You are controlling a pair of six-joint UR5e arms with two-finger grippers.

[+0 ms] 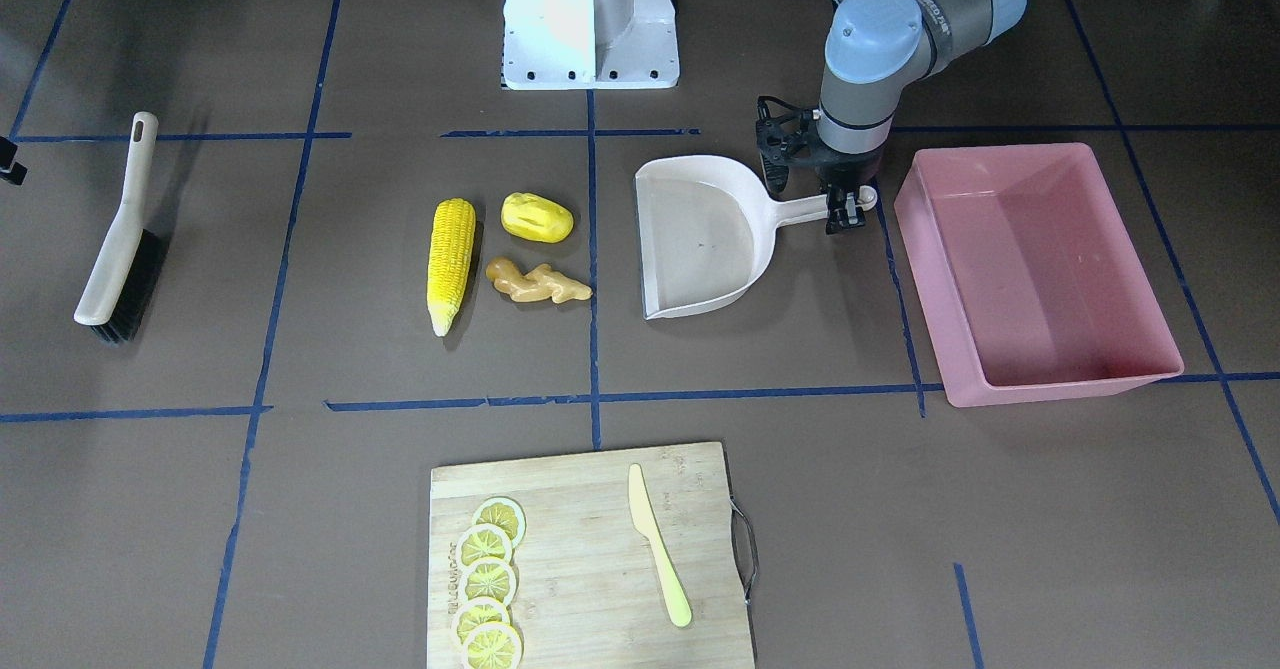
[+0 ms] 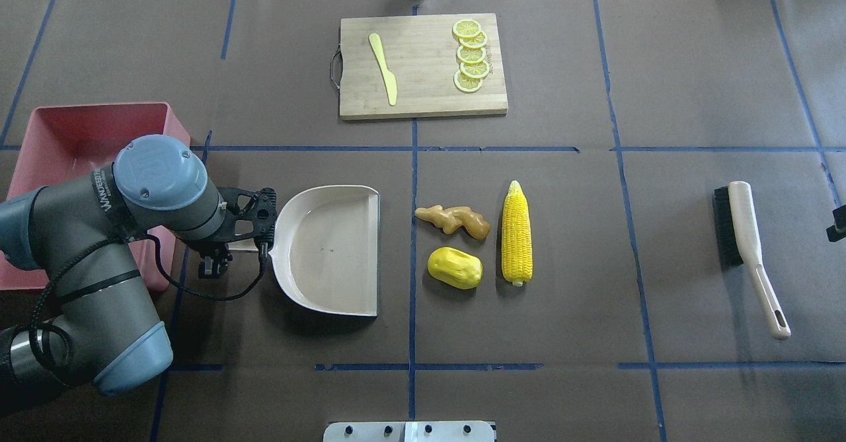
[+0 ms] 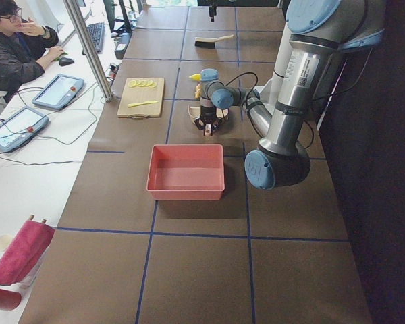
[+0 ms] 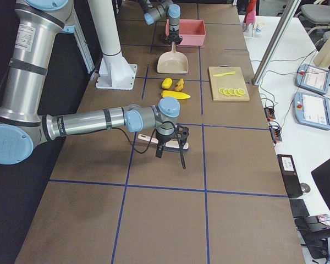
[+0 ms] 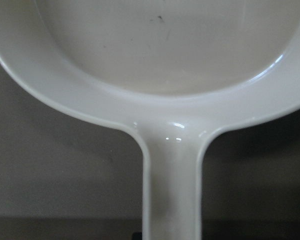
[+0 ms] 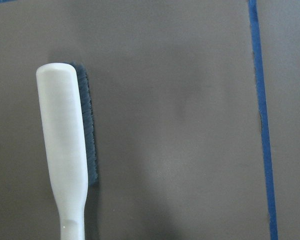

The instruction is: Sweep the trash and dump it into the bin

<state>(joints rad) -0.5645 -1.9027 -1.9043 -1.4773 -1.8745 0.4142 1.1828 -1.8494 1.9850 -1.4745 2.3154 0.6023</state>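
Note:
The trash lies together mid-table: a long corn cob, a yellow oval lump and a tan ginger root. A beige dustpan rests flat beside them, its mouth facing them. My left gripper is shut on the dustpan's handle end. The pink bin stands empty just behind that arm. My right gripper hovers over a beige brush; it is open.
A wooden cutting board with lemon slices and a pale yellow knife sits at the table's far side. The white robot base stands at the near edge. Blue tape lines cross the brown table.

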